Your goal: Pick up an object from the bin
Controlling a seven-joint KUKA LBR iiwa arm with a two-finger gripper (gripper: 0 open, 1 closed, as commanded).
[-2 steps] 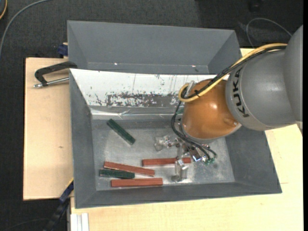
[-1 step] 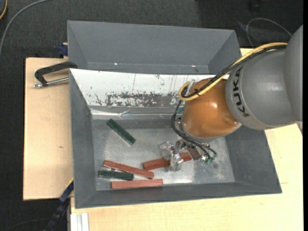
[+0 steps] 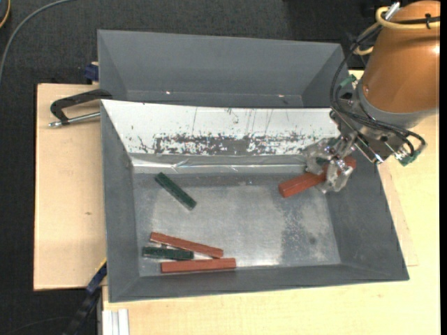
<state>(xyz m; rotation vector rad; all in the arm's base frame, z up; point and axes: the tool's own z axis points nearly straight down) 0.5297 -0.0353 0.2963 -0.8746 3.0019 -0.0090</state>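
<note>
My gripper [image 3: 330,173] hangs at the bin's right side, near the back wall. A red-brown flat bar [image 3: 302,184] sticks out to the left from between its fingers, tilted slightly down at its left end, and it appears raised above the bin floor. The gripper is shut on that bar's middle.
A dark green bar [image 3: 175,190] lies alone at the left middle of the floor. Near the front left lie two red-brown bars [image 3: 186,245] [image 3: 198,264] with a short dark green bar [image 3: 167,253] between them. The arm with its orange cover reaches in from the upper right.
</note>
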